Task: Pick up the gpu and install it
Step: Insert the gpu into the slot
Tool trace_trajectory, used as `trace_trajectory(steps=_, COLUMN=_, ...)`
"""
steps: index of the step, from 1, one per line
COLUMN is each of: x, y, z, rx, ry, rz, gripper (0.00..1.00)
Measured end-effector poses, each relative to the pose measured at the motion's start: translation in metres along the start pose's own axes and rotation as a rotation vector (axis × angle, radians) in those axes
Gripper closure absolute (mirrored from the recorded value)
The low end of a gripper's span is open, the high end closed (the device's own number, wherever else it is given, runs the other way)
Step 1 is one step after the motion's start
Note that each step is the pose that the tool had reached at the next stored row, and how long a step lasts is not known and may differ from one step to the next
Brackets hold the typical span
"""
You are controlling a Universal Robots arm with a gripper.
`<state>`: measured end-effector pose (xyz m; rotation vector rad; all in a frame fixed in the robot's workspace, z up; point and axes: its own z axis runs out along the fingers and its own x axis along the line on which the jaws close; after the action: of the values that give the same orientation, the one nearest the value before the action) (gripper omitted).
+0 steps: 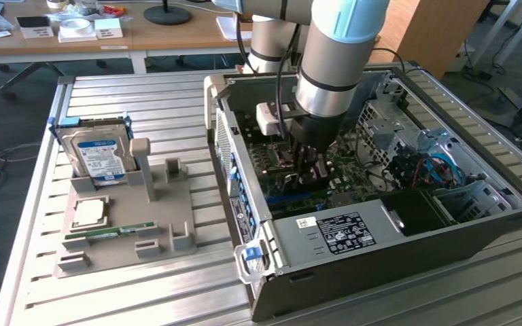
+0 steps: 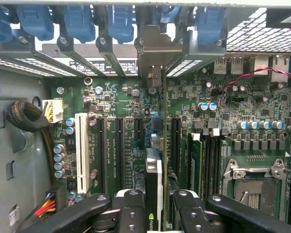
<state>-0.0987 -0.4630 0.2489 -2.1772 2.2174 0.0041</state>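
Gripper: you see it clamped on the gpu.
Gpu: edge-on over the motherboard slots, inside the case.

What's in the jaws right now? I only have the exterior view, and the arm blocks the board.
Observer: The gpu. The wrist view shows it edge-on and upright over the board, with the jaws shut on its two faces.
Operator: Lined up with a slot?
Observer: It runs parallel to the long black slots, far end toward the case's rear wall. I can't tell whether it's seated.
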Motion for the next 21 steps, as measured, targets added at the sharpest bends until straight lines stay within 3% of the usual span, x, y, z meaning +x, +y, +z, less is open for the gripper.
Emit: trace_trajectory(steps=21, x=0.0002, y=0.0003, z=0.0073, rx=0.0003, ry=-0.0001, rz=0.0, gripper=0.73)
